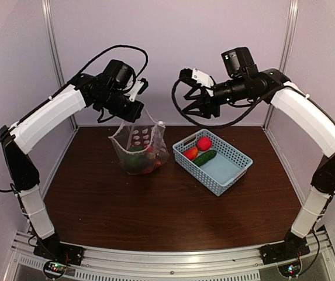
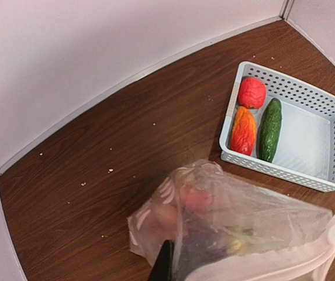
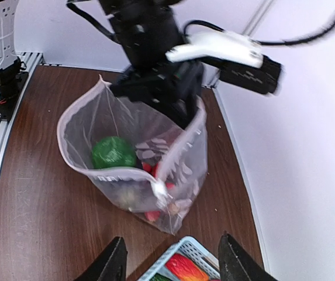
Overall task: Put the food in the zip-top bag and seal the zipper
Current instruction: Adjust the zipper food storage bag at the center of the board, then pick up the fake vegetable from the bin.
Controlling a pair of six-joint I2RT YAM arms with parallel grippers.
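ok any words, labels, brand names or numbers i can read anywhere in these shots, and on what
No text can be read in any view.
zip-top bag: pale round spots only, no letters.
blue basket: plain, no label.
white arm shells: no legible marking.
boards at the arm bases: too small to read.

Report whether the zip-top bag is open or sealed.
Open. The zip-top bag, held by the left gripper, gapes, its zipper unjoined, green pepper visible inside.
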